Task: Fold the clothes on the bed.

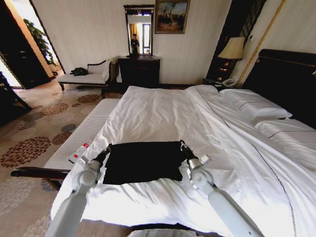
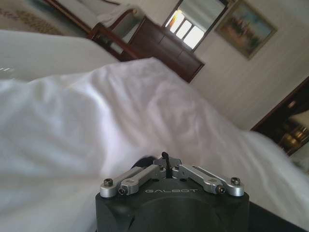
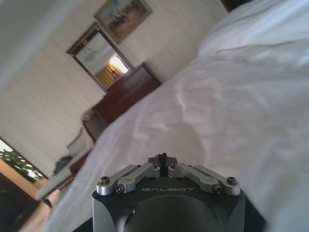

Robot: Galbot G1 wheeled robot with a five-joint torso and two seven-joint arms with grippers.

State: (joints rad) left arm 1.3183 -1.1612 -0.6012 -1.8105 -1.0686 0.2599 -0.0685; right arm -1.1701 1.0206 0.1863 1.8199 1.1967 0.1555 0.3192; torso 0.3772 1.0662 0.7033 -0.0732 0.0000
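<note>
Black soft-fabric T-shirt lies as a flat dark rectangle near the foot of the large white-sheeted bed, no lettering showing. A small red-and-white remote-like object sits just beyond my left tool at the mattress edge. My right tool pinches the shirt's far right corner; my left pinches its far left corner, both closed on fabric.

Pale striped walls enclose the room. At twelve o'clock a dark dresser stands under a mirror, a painting just beside it. A chaise sits at ten o'clock on floral carpet; a lamp glows at two o'clock.
</note>
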